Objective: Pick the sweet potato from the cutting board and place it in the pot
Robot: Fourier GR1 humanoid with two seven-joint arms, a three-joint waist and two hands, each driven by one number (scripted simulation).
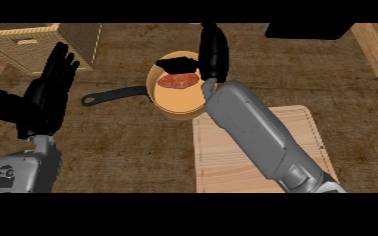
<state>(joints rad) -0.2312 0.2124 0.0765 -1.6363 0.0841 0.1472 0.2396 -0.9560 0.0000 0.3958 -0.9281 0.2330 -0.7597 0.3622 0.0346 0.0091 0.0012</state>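
The cutting board (251,155) is lying near right. The pot (177,97) (dark handle pointing left) is holding the sweet potato (178,80). My right hand (212,50) is hovering relaxed beside it; my left hand (48,87) is resting open, left.

place: kitchen | signs: pot (176,102) with long dark handle, wooden cutting board (229,165), wicker basket (29,47) | surface: brown textured table (125,150)

Brightness: dim and even, warm brown cast over the tabletop (133,150).
Shadows: no clear one inside the pot (177,105), just the black thumb of the right hand (213,55) over it.
Glare: faint sheen along the grey forearm below that hand.
Focus: uniform throughout.
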